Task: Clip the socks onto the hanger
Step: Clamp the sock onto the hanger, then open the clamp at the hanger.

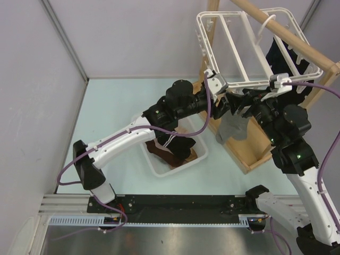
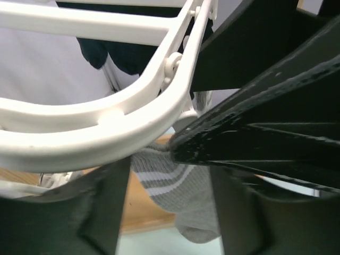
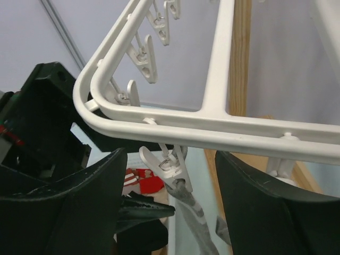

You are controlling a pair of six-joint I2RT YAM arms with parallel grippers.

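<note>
The white hanger (image 1: 249,81) hangs from a wooden pole at the upper right. A grey sock with white stripes (image 1: 230,130) dangles under its near left corner, gripped at the cuff by a small white clip (image 3: 172,164). My left gripper (image 1: 224,103) is open just below that corner, and the sock (image 2: 180,180) hangs beyond its spread fingers under the hanger rim (image 2: 106,133). My right gripper (image 1: 245,102) is open, its fingers on either side of the clip and the sock (image 3: 194,212), touching neither. The hanger rim (image 3: 212,133) runs just above them.
A white basket (image 1: 154,164) with brown and black socks (image 1: 172,151) stands under the left arm. The wooden rack (image 1: 249,159) stands at the right, its pole (image 1: 281,34) through the hanger's hook. Dark socks (image 1: 281,53) hang on the hanger's far side. Grey walls close in at the left and back.
</note>
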